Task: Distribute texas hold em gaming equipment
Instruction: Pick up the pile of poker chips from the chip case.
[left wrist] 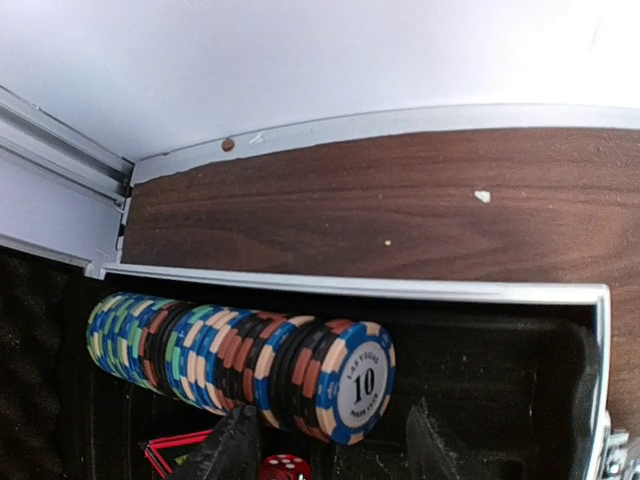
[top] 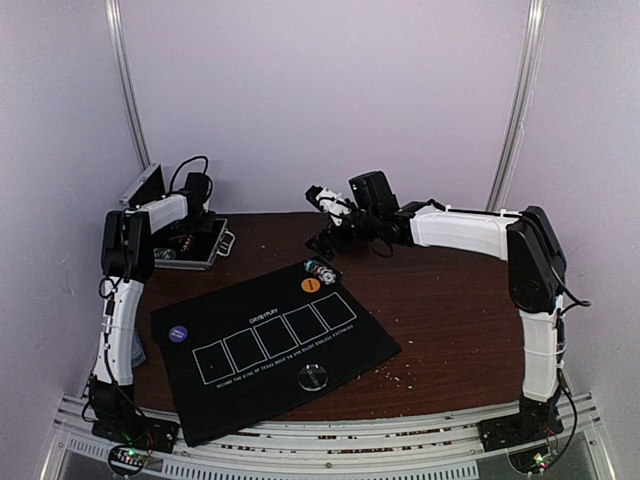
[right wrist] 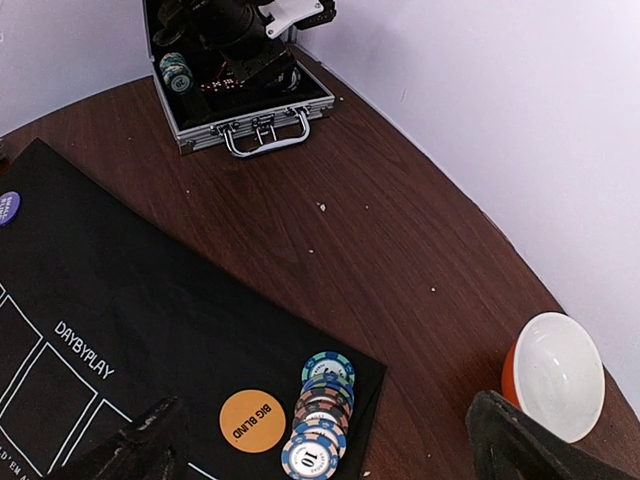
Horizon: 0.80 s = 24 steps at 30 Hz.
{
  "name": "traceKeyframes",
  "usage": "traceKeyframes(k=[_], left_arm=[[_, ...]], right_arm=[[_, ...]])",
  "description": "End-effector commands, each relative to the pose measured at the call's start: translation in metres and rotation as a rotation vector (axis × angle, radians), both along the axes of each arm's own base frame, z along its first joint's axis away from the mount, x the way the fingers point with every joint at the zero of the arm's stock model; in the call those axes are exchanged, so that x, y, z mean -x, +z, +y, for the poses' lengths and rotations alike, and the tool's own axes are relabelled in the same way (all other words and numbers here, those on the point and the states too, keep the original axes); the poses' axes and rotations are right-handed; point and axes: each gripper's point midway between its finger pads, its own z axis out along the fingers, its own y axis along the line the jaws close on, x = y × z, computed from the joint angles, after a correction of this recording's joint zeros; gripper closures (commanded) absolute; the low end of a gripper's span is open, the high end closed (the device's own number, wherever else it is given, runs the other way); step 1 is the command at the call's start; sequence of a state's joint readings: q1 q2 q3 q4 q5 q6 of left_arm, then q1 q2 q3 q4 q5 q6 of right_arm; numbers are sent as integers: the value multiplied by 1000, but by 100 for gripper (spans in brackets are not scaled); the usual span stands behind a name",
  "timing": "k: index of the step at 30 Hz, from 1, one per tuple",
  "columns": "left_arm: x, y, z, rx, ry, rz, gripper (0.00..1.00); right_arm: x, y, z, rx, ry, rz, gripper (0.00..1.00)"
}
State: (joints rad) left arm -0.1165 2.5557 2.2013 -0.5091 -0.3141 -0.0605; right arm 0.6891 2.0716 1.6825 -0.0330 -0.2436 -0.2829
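Top view: the left arm (top: 130, 250) is reaching into the open metal case (top: 205, 250) at the far-left of the worktop (top: 450, 310). The right jaws are hanging wide apart over the far middle, gripping nothing. The black mat (top: 270, 340) is lying front-centre w/ a purple disc (top: 178, 334), orange disc (top: 311, 285), clear disc (top: 313, 377) and a small chip stack (top: 318, 270) at its far corner.

Left wrist: the left jaws are standing apart just below the end of the chip row (left wrist: 240, 360) lying on edge in the case, nothing clamped yet. The step in hand looks like fetching more chips. The next move prob. calls for straddling a few end chips, then squeezing w/o dragging the whole row. The finger bases are cut off at the frame edge, and a red die (left wrist: 285, 467) is only half showing.

Right wrist: the jaws are spreading wide above the stack, w/ a white bowl (right wrist: 555, 375) nearby. The case interior is dark and partly blocked by the left arm. No cards are showing on the mat.
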Motion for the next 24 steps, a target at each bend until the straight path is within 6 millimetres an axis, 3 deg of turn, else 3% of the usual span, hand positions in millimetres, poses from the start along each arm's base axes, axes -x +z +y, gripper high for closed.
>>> traceKeyframes(k=[1,14,18,24], left_arm=[[-1,16,-28,61,-117,-85,48],[-13,46,-19,-14,-77,-173,48],[-16,59,-6,-72,-25,-208,39],[-25,34,4,-96,16,-154,31]], right_arm=[[4,9,-1,-18,9,9,1],[5,1,1,-3,20,33,2],[6,-1,2,-1,25,40,1],[5,-2,4,-2,29,50,2]])
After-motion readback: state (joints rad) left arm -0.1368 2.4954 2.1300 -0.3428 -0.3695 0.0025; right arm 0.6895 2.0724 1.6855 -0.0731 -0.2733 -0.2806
